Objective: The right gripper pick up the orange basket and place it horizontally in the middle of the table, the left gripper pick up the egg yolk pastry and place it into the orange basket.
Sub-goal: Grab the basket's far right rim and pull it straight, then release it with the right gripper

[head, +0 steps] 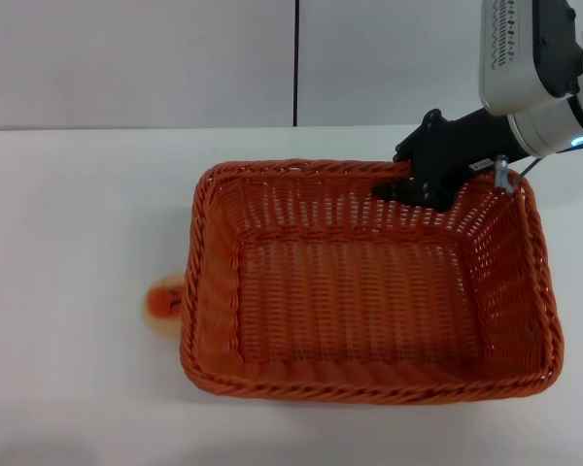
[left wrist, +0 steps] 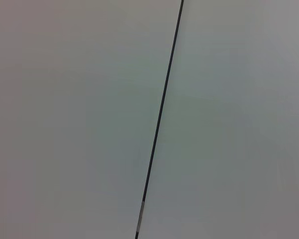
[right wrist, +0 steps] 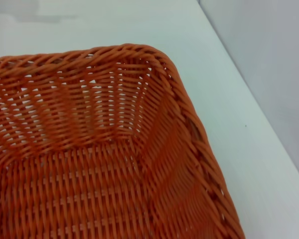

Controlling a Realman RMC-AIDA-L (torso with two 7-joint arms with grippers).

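The orange basket (head: 369, 282) fills the middle of the head view over the white table (head: 68, 223), its long side running left to right. My right gripper (head: 415, 186) straddles the basket's far rim near the right corner and is shut on it, one black finger inside the wall. The right wrist view looks down into a corner of the orange basket (right wrist: 89, 164), with none of my fingers showing. The egg yolk pastry (head: 162, 299) lies on the table just outside the basket's left wall, partly hidden by the rim. My left gripper is out of view.
A grey wall with a dark vertical seam (head: 296, 63) stands behind the table. The left wrist view shows only that wall and seam (left wrist: 159, 119). The table edge (right wrist: 249, 89) runs beside the basket corner.
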